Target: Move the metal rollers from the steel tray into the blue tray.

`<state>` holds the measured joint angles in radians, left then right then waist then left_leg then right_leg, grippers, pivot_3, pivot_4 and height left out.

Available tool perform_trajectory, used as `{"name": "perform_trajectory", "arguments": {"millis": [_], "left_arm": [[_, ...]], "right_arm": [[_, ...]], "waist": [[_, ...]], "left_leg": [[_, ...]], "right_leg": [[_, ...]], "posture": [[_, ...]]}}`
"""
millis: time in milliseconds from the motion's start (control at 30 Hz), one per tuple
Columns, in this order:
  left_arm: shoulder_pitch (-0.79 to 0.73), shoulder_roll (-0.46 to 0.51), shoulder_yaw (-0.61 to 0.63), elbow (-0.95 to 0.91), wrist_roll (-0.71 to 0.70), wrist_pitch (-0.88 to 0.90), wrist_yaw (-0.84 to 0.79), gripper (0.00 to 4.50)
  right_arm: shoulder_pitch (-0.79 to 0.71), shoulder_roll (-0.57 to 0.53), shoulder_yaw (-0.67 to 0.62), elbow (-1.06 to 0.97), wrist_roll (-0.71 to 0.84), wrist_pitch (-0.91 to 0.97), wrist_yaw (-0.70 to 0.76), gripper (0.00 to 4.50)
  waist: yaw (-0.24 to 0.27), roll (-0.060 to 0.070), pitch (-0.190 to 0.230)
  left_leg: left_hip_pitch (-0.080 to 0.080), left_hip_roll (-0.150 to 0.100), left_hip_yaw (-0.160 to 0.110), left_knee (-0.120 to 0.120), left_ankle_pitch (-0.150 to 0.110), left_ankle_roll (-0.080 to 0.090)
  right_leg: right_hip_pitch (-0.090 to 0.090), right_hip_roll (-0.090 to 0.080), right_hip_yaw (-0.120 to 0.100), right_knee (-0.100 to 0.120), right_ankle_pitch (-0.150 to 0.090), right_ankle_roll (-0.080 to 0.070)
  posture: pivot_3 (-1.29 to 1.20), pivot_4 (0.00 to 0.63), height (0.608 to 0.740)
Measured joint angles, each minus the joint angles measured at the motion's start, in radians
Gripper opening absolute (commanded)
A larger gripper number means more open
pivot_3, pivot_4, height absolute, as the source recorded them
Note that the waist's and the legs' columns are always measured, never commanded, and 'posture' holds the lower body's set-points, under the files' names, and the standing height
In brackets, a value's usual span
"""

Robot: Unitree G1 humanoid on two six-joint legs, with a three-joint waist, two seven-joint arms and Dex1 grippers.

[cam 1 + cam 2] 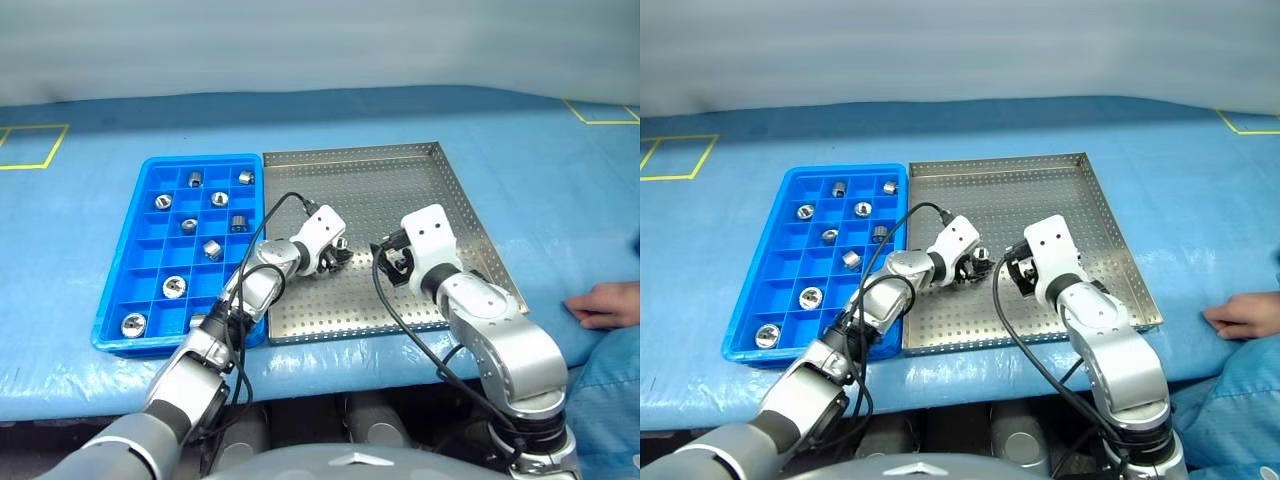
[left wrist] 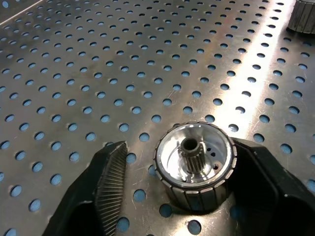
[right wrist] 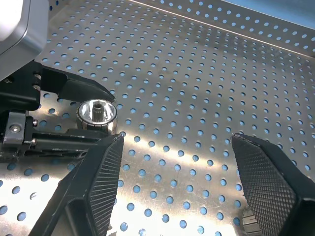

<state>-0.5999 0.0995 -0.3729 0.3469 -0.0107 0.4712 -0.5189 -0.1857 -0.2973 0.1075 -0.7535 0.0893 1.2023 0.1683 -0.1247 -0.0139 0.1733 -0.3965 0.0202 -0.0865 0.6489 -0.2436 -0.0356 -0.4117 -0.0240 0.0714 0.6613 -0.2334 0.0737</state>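
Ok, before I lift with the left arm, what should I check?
1. Metal roller between the left gripper's fingers: ok.
2. Both pads on it: not ok; the ribbed pad stands apart.
3. Right gripper open, holding nothing: ok.
4. Free compartments in the blue tray: ok.
5. Person's hand off the steel tray: ok.

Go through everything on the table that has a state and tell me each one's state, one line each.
Left gripper: jaws around a roller, one finger touching it, the other apart.
Right gripper: open, holding nothing, above the steel tray.
Roller between the left jaws: upright on the steel tray.
Steel tray: nearly emptied.
Blue tray: several compartments filled with one roller each, others free.
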Motion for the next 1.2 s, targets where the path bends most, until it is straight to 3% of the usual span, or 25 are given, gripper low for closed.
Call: {"name": "perform_trajectory", "arguments": {"millis": [67, 300, 467, 600, 900, 1200], "left_arm": [[0.004, -0.005, 0.010, 0.000, -0.001, 0.000, 0.001, 1.78], [0.019, -0.013, 0.028, -0.007, 0.001, -0.005, 0.013, 1.78], [0.031, 0.011, 0.112, -0.089, -0.035, 0.028, 0.021, 1.78], [0.055, 0.117, 0.171, -0.299, -0.083, 0.115, -0.027, 1.78], [0.224, 0.371, 0.275, -0.716, -0.170, 0.438, -0.068, 1.78], [0.316, 0.404, 0.509, -0.906, -0.152, 0.596, 0.109, 1.78]], "right_arm": [[0.000, 0.001, 0.002, 0.000, 0.000, 0.000, 0.001, 3.67], [0.000, 0.001, 0.017, 0.001, 0.002, -0.002, 0.008, 3.67], [0.024, -0.021, 0.033, 0.030, 0.018, -0.019, 0.036, 3.67], [0.078, -0.060, 0.044, 0.060, 0.059, -0.026, 0.102, 3.67], [0.068, 0.008, 0.033, 0.062, 0.239, -0.159, 0.260, 3.67], [0.010, -0.009, 0.081, 0.103, 0.276, -0.267, 0.313, 3.67]], "waist": [[0.000, 0.000, 0.000], [0.001, 0.000, 0.000], [0.004, 0.000, 0.000], [0.002, 0.000, 0.000], [0.020, 0.000, 0.000], [0.078, 0.000, 0.000]], "left_leg": [[0.000, 0.000, 0.000, 0.000, 0.000, 0.000], [0.000, 0.000, 0.000, 0.000, 0.000, 0.000], [0.000, 0.000, 0.000, 0.000, 0.000, 0.000], [0.000, 0.000, 0.000, -0.001, 0.000, 0.000], [0.000, 0.001, 0.000, -0.001, 0.000, 0.000], [0.001, 0.001, -0.001, -0.001, 0.000, 0.000]], "right_leg": [[0.000, 0.000, 0.000, 0.000, 0.000, 0.000], [0.000, 0.000, 0.000, 0.000, 0.000, 0.000], [0.000, 0.000, 0.000, 0.000, 0.000, 0.000], [0.000, 0.000, 0.001, 0.000, 0.000, 0.000], [0.000, 0.000, 0.000, 0.000, 0.000, 0.000], [0.000, 0.000, -0.001, 0.000, 0.000, 0.000]], "posture": [[-0.16, 0.150, 0.740], [-0.14, 0.150, 0.740], [-0.12, 0.150, 0.740], [-0.11, 0.150, 0.740], [-0.01, 0.150, 0.740], [0.09, 0.150, 0.740]]}}
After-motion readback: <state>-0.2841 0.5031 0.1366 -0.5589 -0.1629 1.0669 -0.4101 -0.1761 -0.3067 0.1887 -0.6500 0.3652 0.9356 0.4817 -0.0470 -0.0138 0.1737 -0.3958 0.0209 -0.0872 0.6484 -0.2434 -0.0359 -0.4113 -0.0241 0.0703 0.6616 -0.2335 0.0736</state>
